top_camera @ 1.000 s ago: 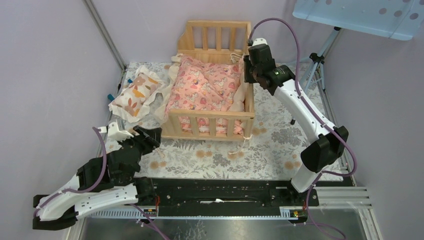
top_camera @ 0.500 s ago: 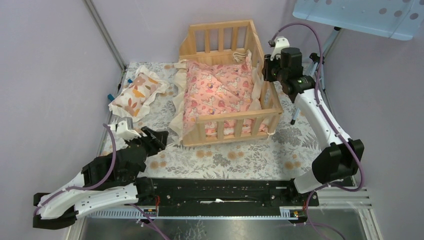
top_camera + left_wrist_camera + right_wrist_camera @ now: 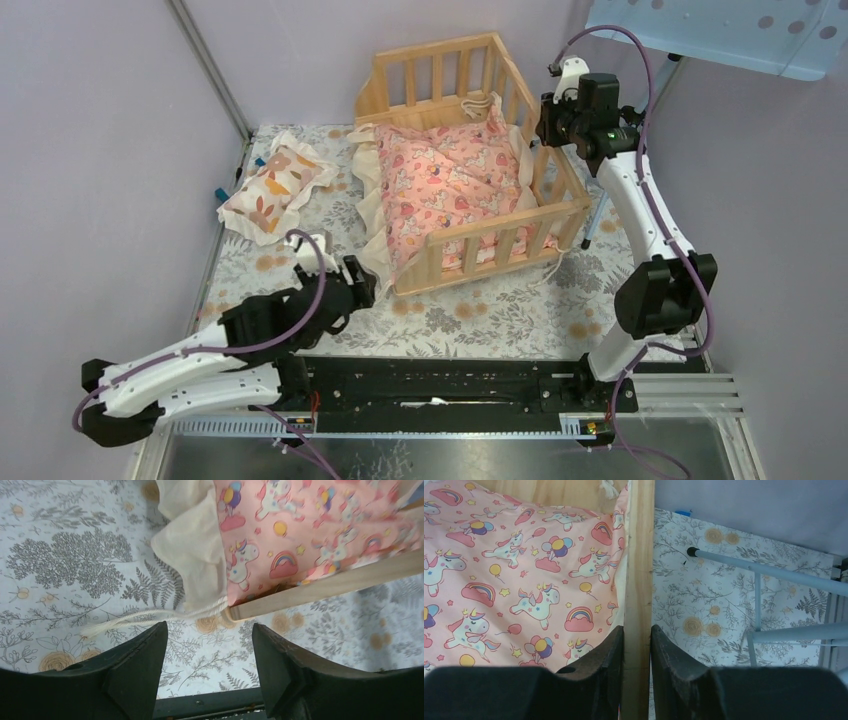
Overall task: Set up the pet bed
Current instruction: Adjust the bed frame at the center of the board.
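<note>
The pet bed (image 3: 505,238), a light wooden slatted frame, stands at the back middle of the mat, turned at an angle. The pink unicorn cushion (image 3: 445,185) with cream ruffle lies in it and spills over its left side. My right gripper (image 3: 548,122) is shut on the bed's right top rail (image 3: 639,580). My left gripper (image 3: 358,282) is open and empty, just in front of the bed's near-left corner (image 3: 235,614), where the cream ruffle (image 3: 195,565) and its cords hang.
A small cream pillow with orange leaf prints (image 3: 270,187) lies at the back left of the floral mat. A tripod leg (image 3: 769,572) stands right of the bed. A pale blue perforated panel (image 3: 720,30) hangs at the upper right.
My right gripper has pulled the bed to the right and turned it, with the cushion in it. My left gripper has moved right and forward to the bed's near-left corner.
</note>
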You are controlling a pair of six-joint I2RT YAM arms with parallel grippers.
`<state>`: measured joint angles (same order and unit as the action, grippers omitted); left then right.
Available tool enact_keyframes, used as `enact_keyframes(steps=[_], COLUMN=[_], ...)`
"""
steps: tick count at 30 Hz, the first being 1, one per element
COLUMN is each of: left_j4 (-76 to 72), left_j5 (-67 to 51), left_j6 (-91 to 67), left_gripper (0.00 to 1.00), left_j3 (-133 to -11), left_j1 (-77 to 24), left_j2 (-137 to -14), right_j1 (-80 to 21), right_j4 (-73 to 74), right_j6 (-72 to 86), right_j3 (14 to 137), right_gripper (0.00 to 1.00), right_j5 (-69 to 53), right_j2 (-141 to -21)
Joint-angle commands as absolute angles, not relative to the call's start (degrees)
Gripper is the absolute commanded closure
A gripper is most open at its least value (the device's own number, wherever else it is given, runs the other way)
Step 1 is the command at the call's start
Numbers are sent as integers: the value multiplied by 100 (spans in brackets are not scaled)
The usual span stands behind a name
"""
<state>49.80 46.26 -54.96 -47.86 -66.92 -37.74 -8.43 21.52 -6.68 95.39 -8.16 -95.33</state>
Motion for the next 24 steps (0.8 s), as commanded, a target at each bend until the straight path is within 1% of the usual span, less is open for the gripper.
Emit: enact_keyframes(steps=[1, 2, 3, 6, 10, 13, 16, 20, 24], left_j4=[4333, 4209, 4079, 3604, 3065, 2656, 2552, 2373, 2243], left_j5=[3972, 3853, 3704, 3132, 2615, 2022, 1800, 1603, 1607], left_j6=[-5286, -5222, -5148, -4865, -4353, -3960, -3814, -4131, -4833], left_gripper=[31, 30, 30, 29, 31, 37, 39, 40, 40], left_j3=[-4485, -4401, -4328, -4149, -4008, -3851, -3655, -3371, -3071], left_j1=[-6462, -6336, -6185, -5720, -5110, -4718, -4479, -4282, -4176], left_j2=[-3971, -4017, -4066, -4242, -4389, -4484, -4613, -4726, -4743], right_j1=[-947, -942, -947, -946, -945, -941, -940, -943, -940], right_j4=[1873, 1901, 1924, 1944, 1945, 1994, 2050, 2130, 2511], right_j6=[-645, -602, -553, -421, -133, 260, 787, 1395, 2054], right_j3=[10064, 10093, 10083, 9862, 9475, 9224, 9006, 8667, 8353], right_gripper=[96, 92, 86, 61, 47, 43, 43, 46, 45], right_j5=[-1551, -1479, -1363, -867, -53, 355, 397, -224, -775], right_j2=[-9908, -9884, -9830, -9470, -8725, -8188, -7682, -7112, -6806])
